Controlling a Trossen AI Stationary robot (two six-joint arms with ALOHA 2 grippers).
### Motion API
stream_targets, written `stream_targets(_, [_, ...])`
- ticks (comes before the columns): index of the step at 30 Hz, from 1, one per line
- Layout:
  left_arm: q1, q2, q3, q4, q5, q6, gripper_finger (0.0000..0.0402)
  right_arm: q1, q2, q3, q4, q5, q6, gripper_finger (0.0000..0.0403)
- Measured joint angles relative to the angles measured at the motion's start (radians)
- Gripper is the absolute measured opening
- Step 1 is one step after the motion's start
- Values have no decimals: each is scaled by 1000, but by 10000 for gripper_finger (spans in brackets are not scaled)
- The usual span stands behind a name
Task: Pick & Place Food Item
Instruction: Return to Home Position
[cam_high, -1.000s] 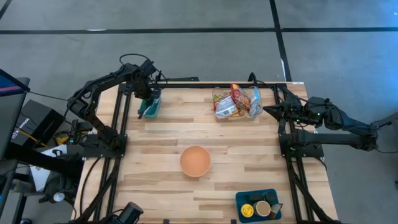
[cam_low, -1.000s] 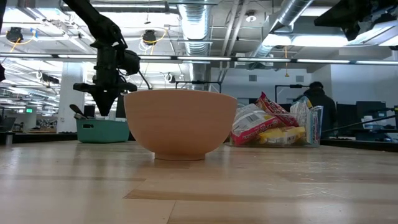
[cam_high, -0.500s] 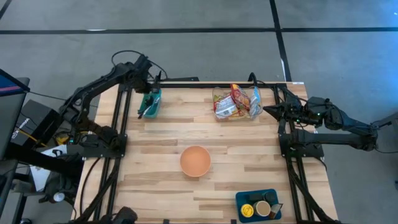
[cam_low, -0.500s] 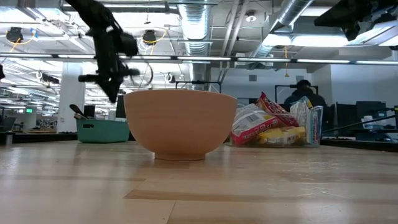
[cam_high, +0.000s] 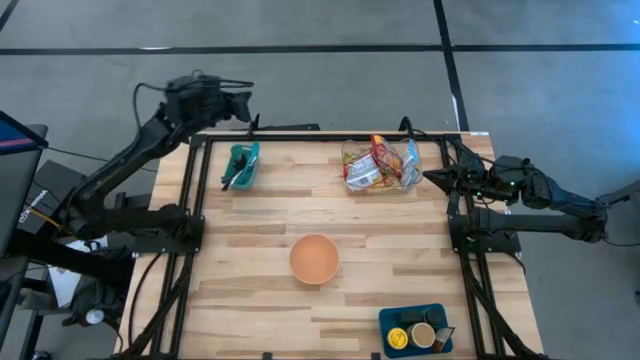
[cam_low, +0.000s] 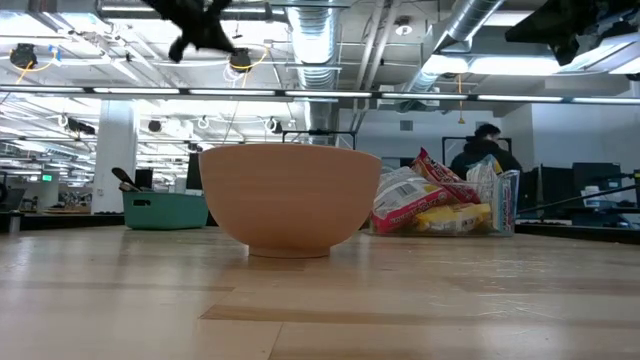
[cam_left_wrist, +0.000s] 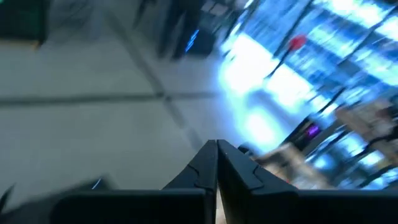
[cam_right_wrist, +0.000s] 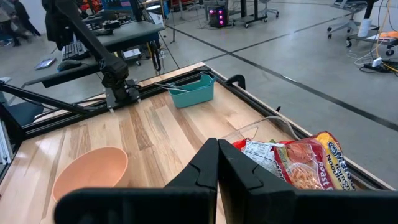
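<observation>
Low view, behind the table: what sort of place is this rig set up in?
Probably a large robotics lab or workshop hall: exposed ducts and pipes overhead, a concrete floor with dark lines, and work desks beyond the wooden table.

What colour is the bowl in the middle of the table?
Plain peach-orange, no pattern; the low view shows the bowl best.

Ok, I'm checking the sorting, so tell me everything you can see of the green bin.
The green bin is a small teal tub, plastic by its look, rectangular and open-topped. It stands upright and level on the wooden table, near the corner on the left arm's side. A black spoon lies in it, its handle poking above the rim. At least one more utensil, with a silvery handle, lies in it too.
</observation>
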Motion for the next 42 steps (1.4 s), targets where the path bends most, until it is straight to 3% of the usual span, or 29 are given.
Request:
stream_targets(7, [-126,-100,0,96,18,-2,5,0,0,0,0,0,0,0])
stream_targets(16, [-330,-149,0,94,232,-3,5,0,0,0,0,0,0,0])
stream_targets(24, [-492,-186,0,95,236,-10,5,0,0,0,0,0,0,0])
stream_targets(30, [-513,-227,0,110,168,-3,5,0,0,0,0,0,0,0])
stream_targets(42, [-513,-250,0,169,160,5,5,3,0,0,13,-5,28,0])
